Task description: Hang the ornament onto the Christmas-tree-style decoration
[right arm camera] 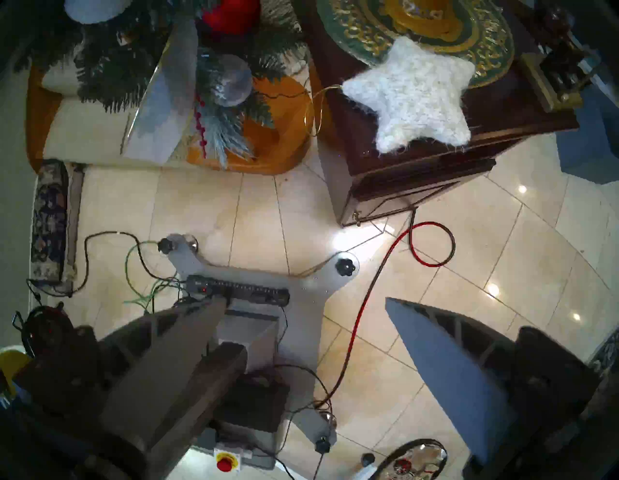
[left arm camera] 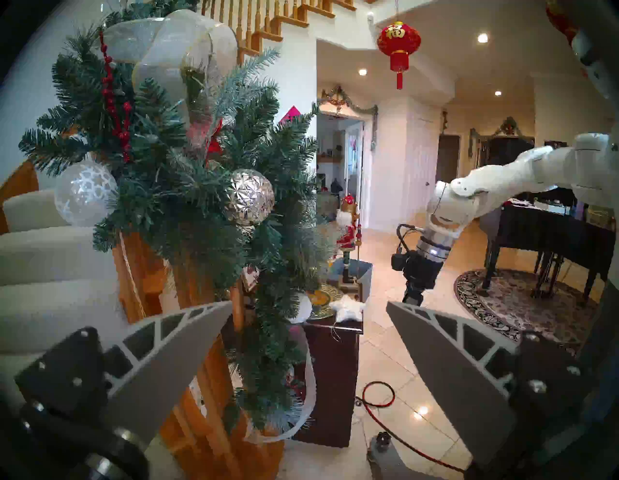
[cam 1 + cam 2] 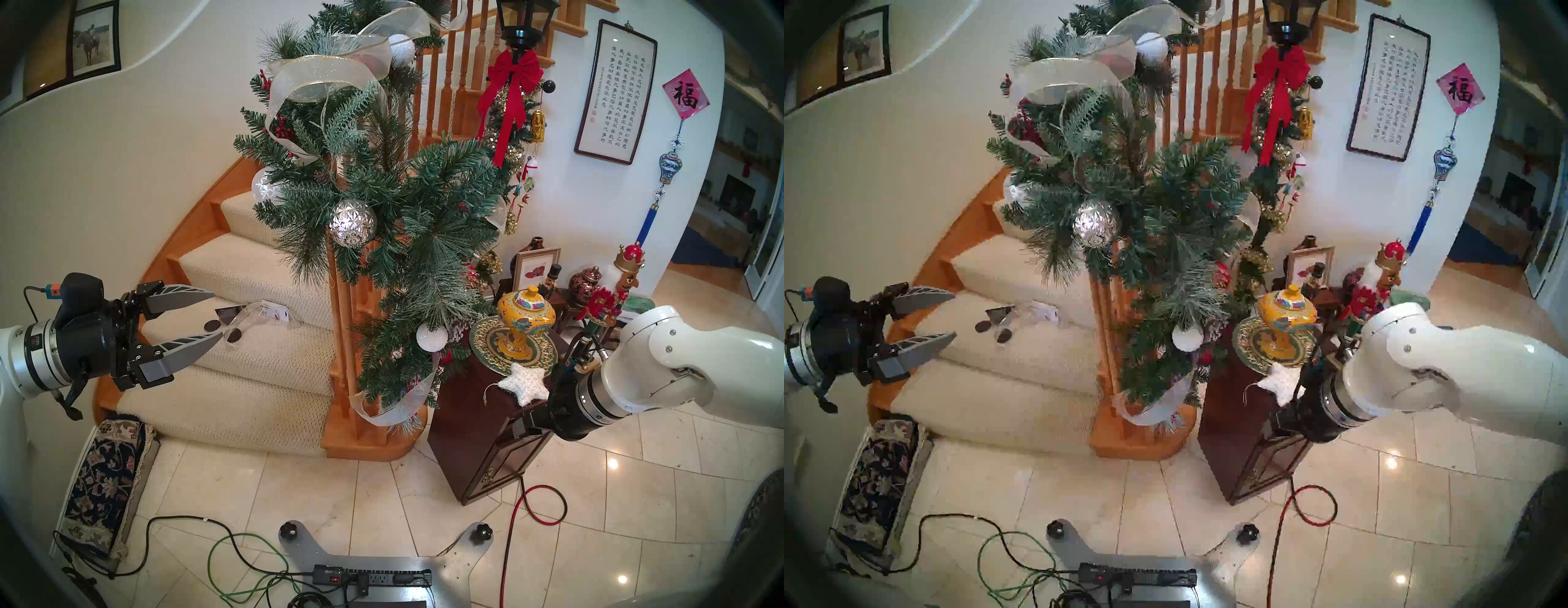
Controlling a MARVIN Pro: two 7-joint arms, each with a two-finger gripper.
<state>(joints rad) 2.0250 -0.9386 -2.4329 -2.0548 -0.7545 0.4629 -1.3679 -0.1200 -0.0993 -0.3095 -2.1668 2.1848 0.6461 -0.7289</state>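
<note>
Home entryway w/ carpeted stairs [image 3: 254,271], tile floor [image 3: 382,488], framed calligraphy [image 3: 613,91], prob. piano [image 2: 549,231] beyond.

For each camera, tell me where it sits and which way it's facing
Head stereo pair: high, looking down at garland and stairs; both arms show.
Left wrist: looks sideways past the garland; open left gripper, right arm.
Right wrist: looks down at floor and robot base; open right gripper.
All views share the star on the cabinet.
</note>
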